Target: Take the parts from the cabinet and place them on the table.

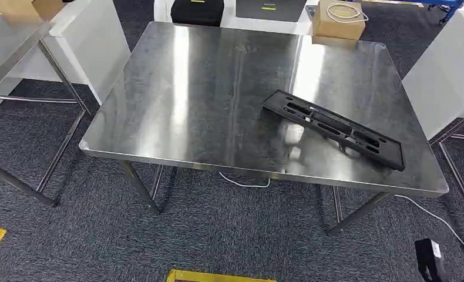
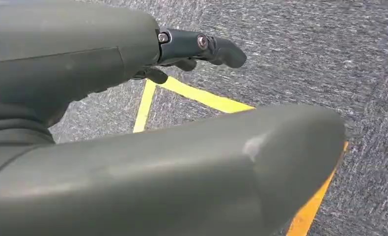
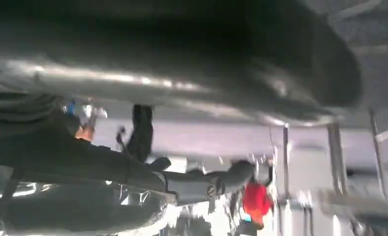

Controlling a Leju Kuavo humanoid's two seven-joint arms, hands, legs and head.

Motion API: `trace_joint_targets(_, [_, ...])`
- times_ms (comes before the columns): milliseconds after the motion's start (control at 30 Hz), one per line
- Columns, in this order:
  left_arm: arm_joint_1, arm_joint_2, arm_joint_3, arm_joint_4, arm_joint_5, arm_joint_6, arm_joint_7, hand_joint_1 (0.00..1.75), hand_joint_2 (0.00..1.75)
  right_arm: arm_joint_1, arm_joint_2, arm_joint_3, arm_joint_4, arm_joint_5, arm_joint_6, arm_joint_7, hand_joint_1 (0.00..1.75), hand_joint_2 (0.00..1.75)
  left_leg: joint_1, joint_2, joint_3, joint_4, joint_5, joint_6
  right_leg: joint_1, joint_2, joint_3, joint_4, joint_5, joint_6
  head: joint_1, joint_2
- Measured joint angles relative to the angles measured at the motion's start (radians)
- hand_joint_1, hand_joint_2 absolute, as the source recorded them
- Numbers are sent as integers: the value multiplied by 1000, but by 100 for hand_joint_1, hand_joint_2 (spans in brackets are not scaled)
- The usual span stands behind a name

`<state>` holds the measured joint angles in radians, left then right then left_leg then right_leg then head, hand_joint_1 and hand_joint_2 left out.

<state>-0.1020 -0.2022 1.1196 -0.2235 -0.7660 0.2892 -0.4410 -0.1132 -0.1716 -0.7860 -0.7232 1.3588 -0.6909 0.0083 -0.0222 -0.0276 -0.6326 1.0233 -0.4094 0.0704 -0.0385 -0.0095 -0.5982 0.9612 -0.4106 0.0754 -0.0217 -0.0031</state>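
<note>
So the black part lies flat at center-right of the steel table; left hand holds nothing, fingers loose; right hand too blurry to tell.

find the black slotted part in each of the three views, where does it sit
Head view: the black slotted part lies flat on the steel table, right of middle, towards the near right corner.
Left wrist view: not in it; the left hand hangs over grey carpet and yellow tape.
Right wrist view: too blurred to tell.
Shared landmark: the grey carpet with yellow floor tape, also in the left wrist view.
</note>
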Motion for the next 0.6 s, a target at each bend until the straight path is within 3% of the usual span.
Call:
trace_joint_targets(167, [-2,5,9,0,-40,-6,-11,0,0,-15,60,-138,199,-12,8,-9,0,0,0,0,1,0,-2,-1,0,1,-5,0,-2,0,0,0])
trace_joint_targets(300, [-2,15,8,0,-74,-7,-13,0,0,-10,96,-196,326,-27,8,-17,0,0,0,0,1,0,-2,-1,0,1,0,0,-2,0,0,0])
trace_joint_targets(367, [-2,20,7,0,-82,-5,-13,0,0,-6,110,-204,366,6,18,11,0,0,0,1,1,0,-2,-1,0,2,3,0,-2,0,0,0])
trace_joint_targets(467, [-2,29,2,0,-100,-6,-13,0,0,0,125,-204,413,40,115,86,0,0,0,1,2,0,-3,-2,0,2,-4,0,-4,-1,1,0])
trace_joint_targets(600, [-2,47,-15,0,-128,-9,-11,0,0,14,161,-217,446,-3,184,81,0,0,0,1,2,0,-3,-3,0,2,-4,0,-4,-1,0,0])
